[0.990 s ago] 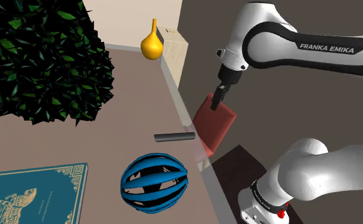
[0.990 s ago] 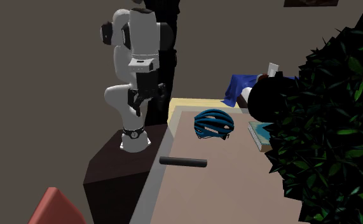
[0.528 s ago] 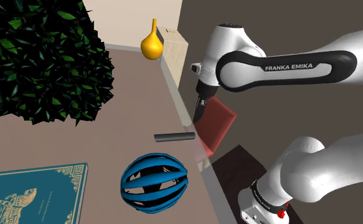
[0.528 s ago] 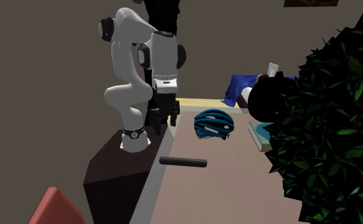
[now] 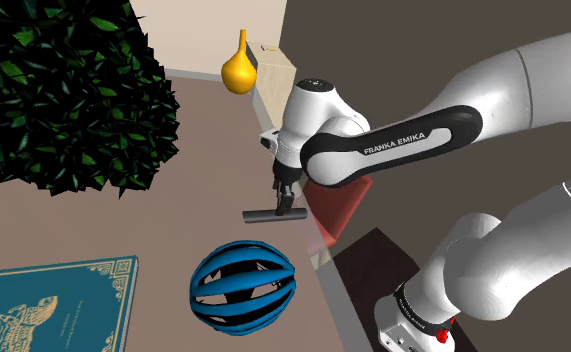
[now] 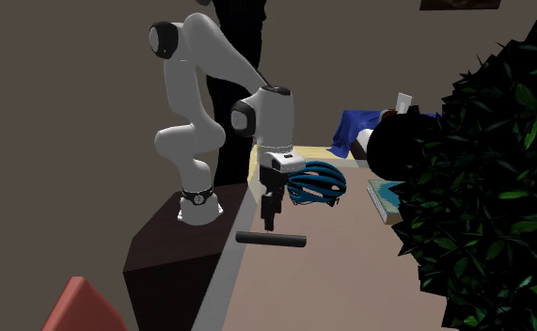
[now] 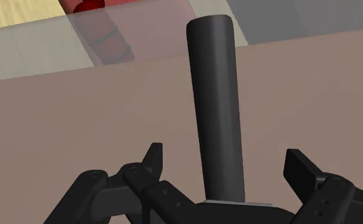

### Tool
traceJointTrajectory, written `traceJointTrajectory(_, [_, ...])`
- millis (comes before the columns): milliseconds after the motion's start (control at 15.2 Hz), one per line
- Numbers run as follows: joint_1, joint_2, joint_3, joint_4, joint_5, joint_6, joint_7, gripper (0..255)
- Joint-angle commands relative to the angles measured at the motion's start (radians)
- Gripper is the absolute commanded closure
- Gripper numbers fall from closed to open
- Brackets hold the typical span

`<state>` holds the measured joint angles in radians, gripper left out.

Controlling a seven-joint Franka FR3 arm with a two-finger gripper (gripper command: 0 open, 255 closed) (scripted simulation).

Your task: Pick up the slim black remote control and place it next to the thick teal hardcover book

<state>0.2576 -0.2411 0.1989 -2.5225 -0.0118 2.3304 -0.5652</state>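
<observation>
- Near the table [image 5: 213, 150] edge closest to the stand, the remote [image 5: 268, 215] is laid flat, well apart from the book [image 5: 53, 305]. The helmet [image 5: 243, 285] is set roughly between the two.
- Directly above the remote, the gripper [image 5: 286, 203] is hung pointing straight down, a pose suited to a grasp from above on a thing lying flat.
- The fingers [image 7: 152, 162] are spread wide in the wrist view. The remote is seen running lengthwise through the gap and is touched by neither, so nothing is held.
- The fingers are set either side of the remote's narrow width. This is judged deliberate, since the long axis could not be spanned.
- The step in hand is judged to be the last lowering before closing. Neither the lift nor the carry is yet begun.
- A raised path over the helmet, or one bent around it, is likely to be called for before the book's side can be reached.
- A slim, smooth body may be tipped or slid if it is clasped far from its middle.
</observation>
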Motion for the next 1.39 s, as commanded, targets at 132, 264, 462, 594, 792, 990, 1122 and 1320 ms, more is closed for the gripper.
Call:
traceJointTrajectory(132, [0.01, 0.061, 0.013, -0.008, -0.023, 0.078, -0.028, 0])
traceJointTrajectory(264, [0.008, 0.083, 0.015, -0.016, -0.031, 0.108, -0.022, 0])
traceJointTrajectory(462, [0.003, 0.119, 0.016, -0.027, -0.045, 0.153, -0.012, 0])
traceJointTrajectory(594, [0.002, 0.126, 0.016, -0.029, -0.048, 0.162, -0.01, 0])
traceJointTrajectory(792, [0.002, 0.126, 0.016, -0.029, -0.048, 0.162, -0.01, 0])
traceJointTrajectory(990, [0.002, 0.125, 0.016, -0.029, -0.048, 0.161, -0.01, 0])
traceJointTrajectory(1122, [0.002, 0.125, 0.016, -0.029, -0.048, 0.161, -0.01, 255])
traceJointTrajectory(1320, [0.002, 0.125, 0.016, -0.028, -0.048, 0.16, -0.01, 255])
